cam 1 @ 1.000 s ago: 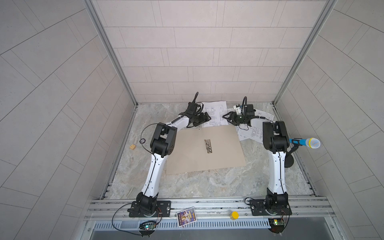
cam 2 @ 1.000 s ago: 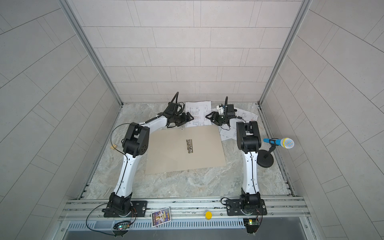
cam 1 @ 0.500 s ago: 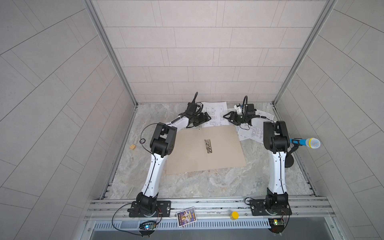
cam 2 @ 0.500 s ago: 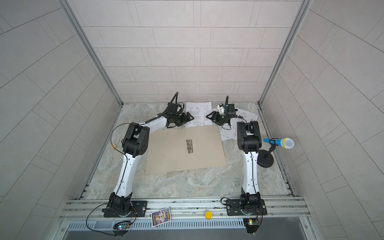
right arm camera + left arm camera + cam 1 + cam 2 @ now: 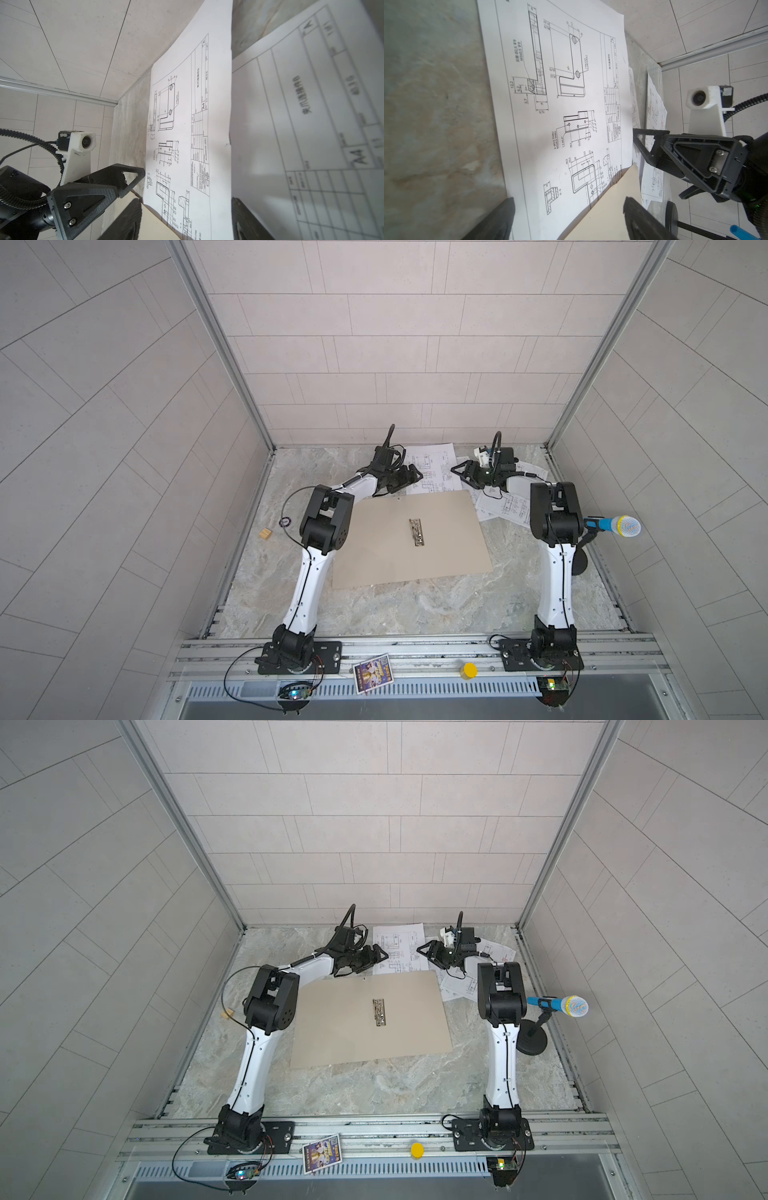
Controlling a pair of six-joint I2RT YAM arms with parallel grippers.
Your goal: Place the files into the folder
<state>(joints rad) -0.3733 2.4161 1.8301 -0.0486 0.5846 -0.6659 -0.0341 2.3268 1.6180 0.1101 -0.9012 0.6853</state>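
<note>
The folder (image 5: 374, 547) (image 5: 340, 1027) lies open and flat in the middle of the table (image 5: 415, 605), with its metal clip (image 5: 417, 533) facing up on the spine. The files are all outside it, along the table's far edge. One sheet (image 5: 436, 466) (image 5: 399, 946) sits at the middle of that edge, its near edge covered by the folder's far edge. Two more sheets (image 5: 505, 506) (image 5: 461, 984) overlap toward the far right corner, partly under the right arm. The left gripper (image 5: 410, 476) (image 5: 377, 957) is low at that middle sheet's left edge, jaws spread wide and holding nothing. In the left wrist view its fingers (image 5: 500, 220) straddle the sheet's (image 5: 571, 104) corner, one over bare table and one over the folder (image 5: 608, 218). Whether they touch anything cannot be told. The right gripper (image 5: 460, 475) (image 5: 424, 953) is low at the same sheet's right edge, jaws also apart and gripping nothing. In the right wrist view the sheet (image 5: 182, 124) runs between its fingers (image 5: 247, 222), beside a second, blurred sheet (image 5: 311, 124). A microphone (image 5: 615, 526) on a stand is at the right edge. A small block (image 5: 265, 534) and a black ring (image 5: 285, 522) lie near the left edge. A card (image 5: 373, 672) and a yellow cap (image 5: 470, 670) rest on the front rail.
</note>
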